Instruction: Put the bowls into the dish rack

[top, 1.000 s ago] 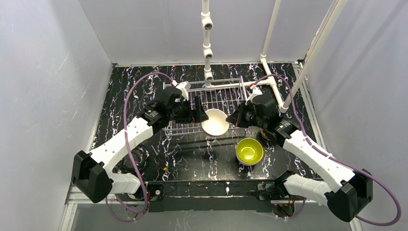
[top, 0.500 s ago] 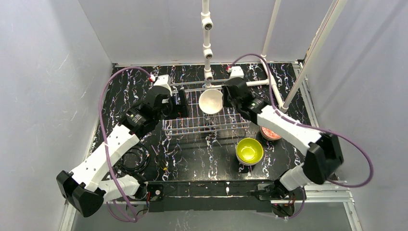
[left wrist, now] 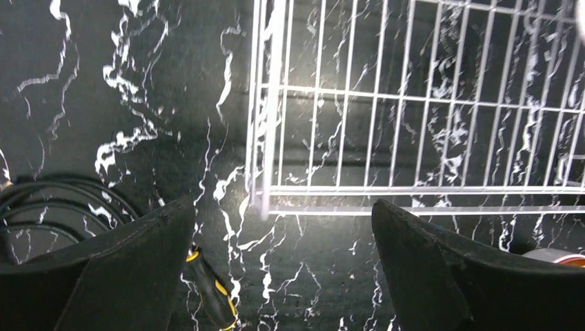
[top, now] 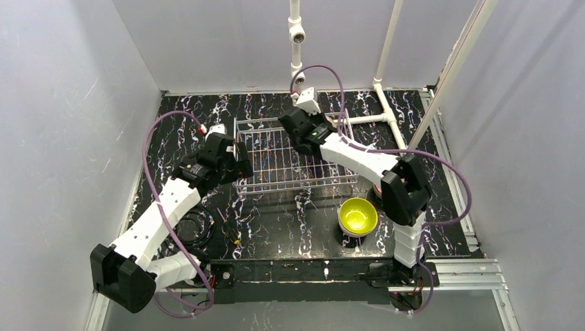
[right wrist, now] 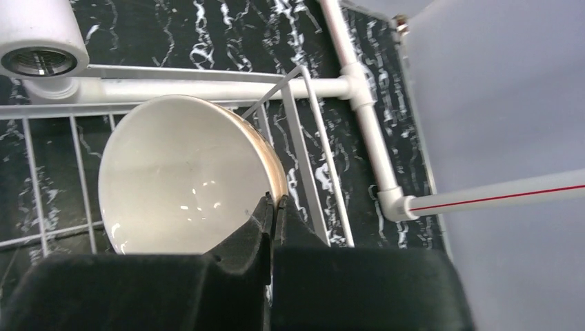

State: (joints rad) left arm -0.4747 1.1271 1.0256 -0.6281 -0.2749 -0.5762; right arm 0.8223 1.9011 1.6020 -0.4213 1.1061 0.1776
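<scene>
My right gripper (right wrist: 272, 200) is shut on the rim of a bowl (right wrist: 183, 172) that is cream inside and tan outside. It holds the bowl tilted over the back of the white-wire dish rack (right wrist: 303, 138), beside a pipe fitting. In the top view the right gripper (top: 295, 129) hides this bowl. My left gripper (left wrist: 283, 234) is open and empty, just off the rack's near left corner (left wrist: 265, 189); in the top view it (top: 240, 156) is at the left side of the rack (top: 296, 185). A yellow-green bowl (top: 358, 215) sits on the table right of centre.
A white pipe frame (top: 386, 114) stands behind and right of the rack, with a hanging pipe (top: 296, 41) over its back edge. A yellow-and-black screwdriver (left wrist: 210, 293) and coiled cables (left wrist: 48, 200) lie at the left. An orange-edged bowl (left wrist: 552, 258) shows beyond the rack's front.
My right gripper carried the bowl from the rack's front edge to its back, near the hanging pipe. My left gripper drew back leftward, out to the rack's left side.
</scene>
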